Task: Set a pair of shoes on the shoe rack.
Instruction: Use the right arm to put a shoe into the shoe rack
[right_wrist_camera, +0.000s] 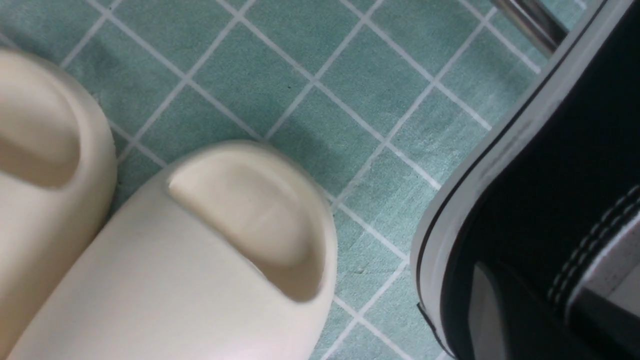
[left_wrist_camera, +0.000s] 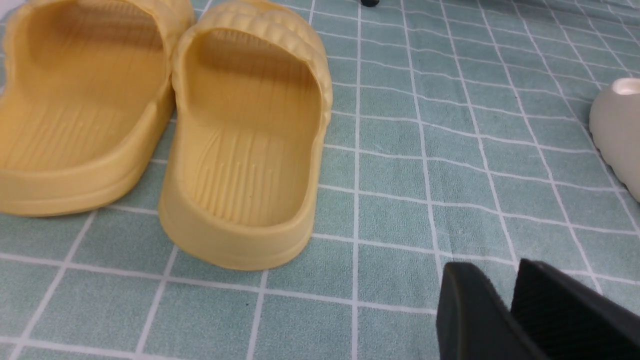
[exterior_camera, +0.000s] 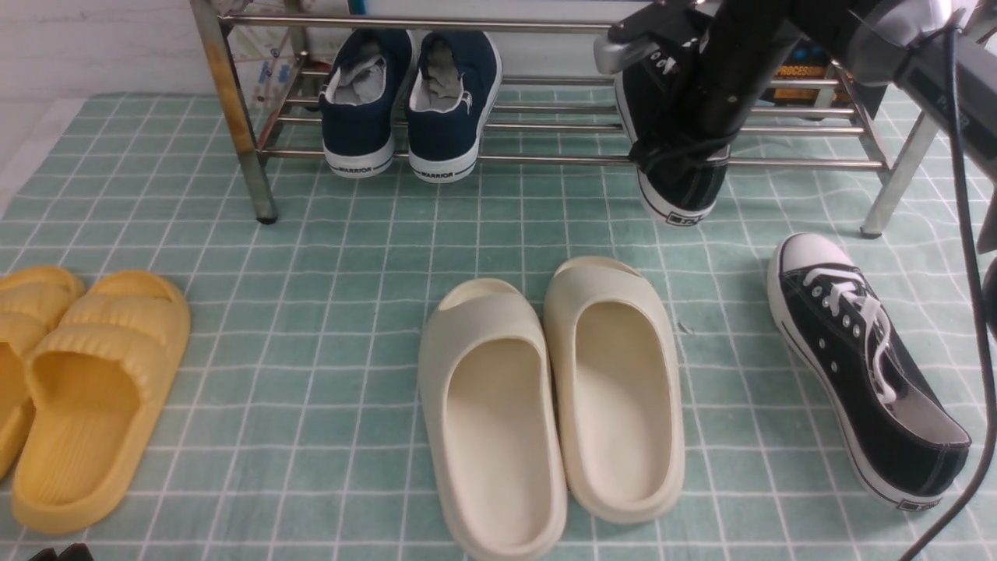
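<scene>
One black sneaker (exterior_camera: 679,191) hangs heel-out over the shoe rack's (exterior_camera: 545,160) front bar, right gripper (exterior_camera: 689,128) clenched on it. Release now and you risk it tipping off. Its mate (exterior_camera: 857,358) lies toward the mat's (exterior_camera: 327,312) right edge.

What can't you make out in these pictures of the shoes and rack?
Front view: the right arm covers much of the lifted black sneaker, hiding the grip.
Front view: the outer yellow slipper is cut by the left edge.
Front view: the top edge cuts the rack.
Left wrist view: the bottom edge cuts the left gripper.
</scene>
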You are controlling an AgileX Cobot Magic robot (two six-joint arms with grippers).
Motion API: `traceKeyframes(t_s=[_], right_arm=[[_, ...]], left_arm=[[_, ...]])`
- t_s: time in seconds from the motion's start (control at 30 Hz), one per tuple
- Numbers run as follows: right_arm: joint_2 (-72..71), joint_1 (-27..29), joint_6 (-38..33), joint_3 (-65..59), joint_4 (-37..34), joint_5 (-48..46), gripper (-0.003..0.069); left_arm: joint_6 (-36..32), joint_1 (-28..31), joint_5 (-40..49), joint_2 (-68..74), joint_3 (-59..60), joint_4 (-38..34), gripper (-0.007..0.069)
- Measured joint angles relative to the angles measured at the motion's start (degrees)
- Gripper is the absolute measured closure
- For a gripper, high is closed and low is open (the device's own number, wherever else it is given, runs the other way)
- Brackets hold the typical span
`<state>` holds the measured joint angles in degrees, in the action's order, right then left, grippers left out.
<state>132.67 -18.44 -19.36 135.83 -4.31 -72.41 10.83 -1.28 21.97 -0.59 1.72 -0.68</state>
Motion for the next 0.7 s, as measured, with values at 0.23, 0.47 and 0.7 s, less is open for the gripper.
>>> traceKeyframes(t_s=[0.23,0.47,0.7], right_arm=[[0.00,0.09,-0.25,0.00,0.12,1.64,0.0636],[0.00,0.09,-0.43,0.00,-0.07,1.89,0.0636],[1.52,0.09,-0.48,0.16,-0.07,3.50,0.0636]], left_arm=[[0.00,0.00,0.00,0.00,0.00,0.00,0.0459],[0.00,0.00,0.00,0.00,0.00,0.00,0.0452],[0.00,0.00,0.00,0.00,0.00,0.00,0.0446]])
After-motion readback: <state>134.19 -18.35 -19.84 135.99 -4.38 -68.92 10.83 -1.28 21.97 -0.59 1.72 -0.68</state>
